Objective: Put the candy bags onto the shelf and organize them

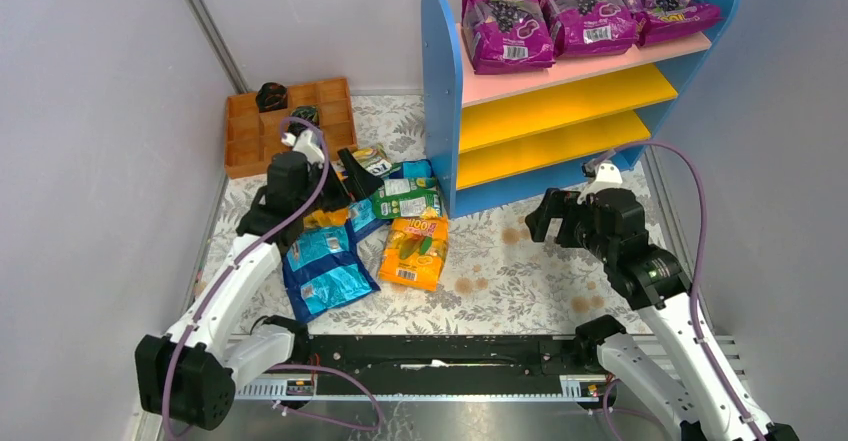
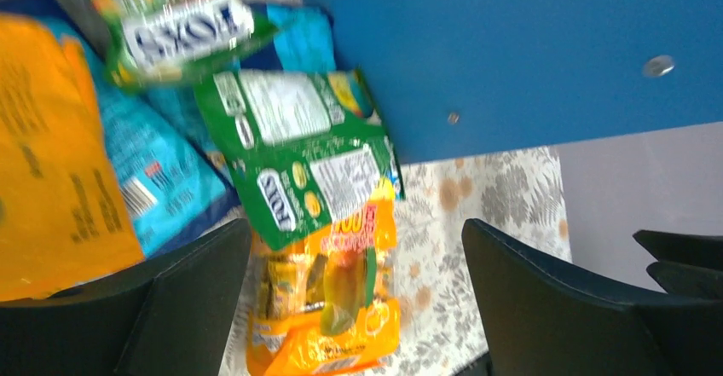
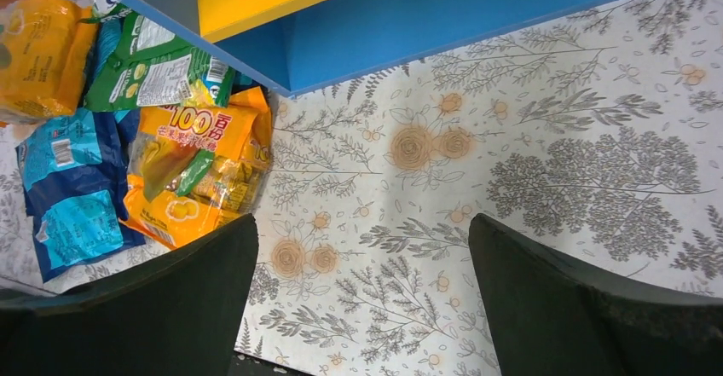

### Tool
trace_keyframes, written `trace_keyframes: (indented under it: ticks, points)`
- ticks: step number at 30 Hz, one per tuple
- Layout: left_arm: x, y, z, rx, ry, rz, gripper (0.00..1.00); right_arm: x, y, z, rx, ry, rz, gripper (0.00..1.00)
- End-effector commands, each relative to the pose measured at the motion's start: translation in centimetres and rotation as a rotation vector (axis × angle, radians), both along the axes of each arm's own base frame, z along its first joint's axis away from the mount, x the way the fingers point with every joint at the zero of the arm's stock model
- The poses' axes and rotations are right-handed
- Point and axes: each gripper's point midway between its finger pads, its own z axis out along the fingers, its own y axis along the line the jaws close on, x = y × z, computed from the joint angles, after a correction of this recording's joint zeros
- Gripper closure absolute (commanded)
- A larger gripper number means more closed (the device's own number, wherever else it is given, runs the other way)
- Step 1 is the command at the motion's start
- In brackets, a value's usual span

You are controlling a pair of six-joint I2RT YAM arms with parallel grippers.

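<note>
The shelf (image 1: 560, 91) stands at the back right, with three purple grape bags on its pink top board and bare yellow boards below. The candy bags lie in a pile left of it: two orange ones (image 1: 415, 251), several blue ones (image 1: 325, 271) and two green ones (image 1: 405, 199). My left gripper (image 1: 358, 176) is open above the pile. In the left wrist view it (image 2: 358, 308) frames an orange bag (image 2: 332, 308), under a green bag (image 2: 298, 154). My right gripper (image 1: 545, 223) is open and empty over the floral cloth (image 3: 362, 291) in front of the shelf.
An orange compartmented tray (image 1: 250, 141) with small dark items sits at the back left. The shelf's blue side panel (image 2: 529, 52) is close to the right of the left gripper. Grey walls close in on both sides. The arms' base rail runs along the near edge.
</note>
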Motion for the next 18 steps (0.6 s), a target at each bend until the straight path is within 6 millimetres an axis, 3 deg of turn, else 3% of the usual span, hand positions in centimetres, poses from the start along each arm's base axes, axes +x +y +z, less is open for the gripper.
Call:
trace_keyframes:
  ticks: [1, 11, 18]
  points:
    - [-1.2, -1.8, -1.2, -0.138, 0.063, -0.051, 0.01, 0.4, 1.2, 0.4, 0.072, -0.025, 0.026, 0.00]
    - [-5.1, -4.4, -7.8, -0.167, 0.192, -0.006, 0.08, 0.0, 5.7, -2.1, 0.200, 0.074, 0.215, 0.00]
    - [-7.6, -4.6, -11.5, -0.151, 0.264, 0.065, 0.12, -0.4, 7.4, -5.0, 0.262, 0.207, 0.262, 0.00]
